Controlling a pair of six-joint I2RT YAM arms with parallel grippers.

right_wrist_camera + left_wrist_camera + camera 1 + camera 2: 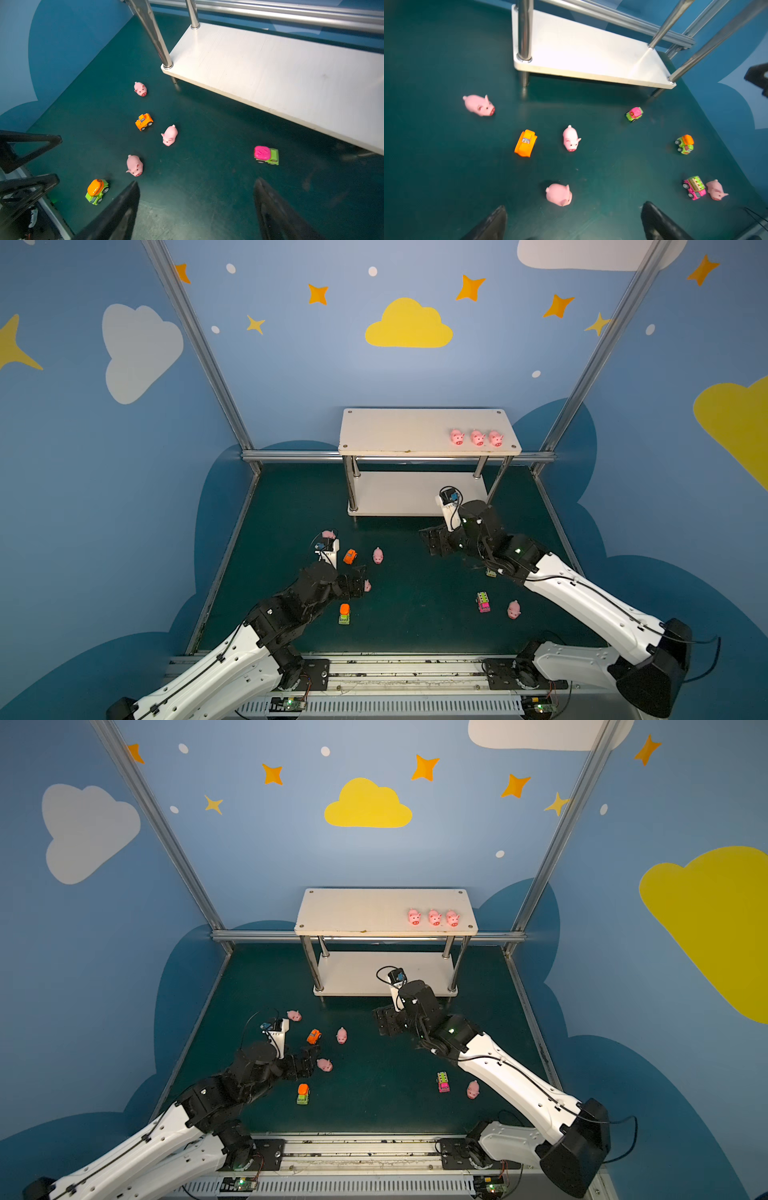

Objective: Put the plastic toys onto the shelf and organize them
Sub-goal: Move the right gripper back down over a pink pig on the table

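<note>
The shelf (428,423) stands at the back with three pink pigs (478,437) in a row on the right of its top board; its lower board (291,72) is bare. More pigs and several tiny vehicles lie scattered on the green mat. My left gripper (574,206) is open and low over the mat, with a pig (559,194) lying just ahead of its gap, not between the fingers. My right gripper (196,181) is open and empty in front of the shelf. A magenta-topped green car (266,155) sits ahead of it, to one side.
On the mat are an orange car (350,556), a pig (377,555) beside it, another pig (329,534) behind my left wrist, an orange-topped green car (344,614), a magenta truck (483,601) and a pig (514,609). My right arm partly hides one car (491,572).
</note>
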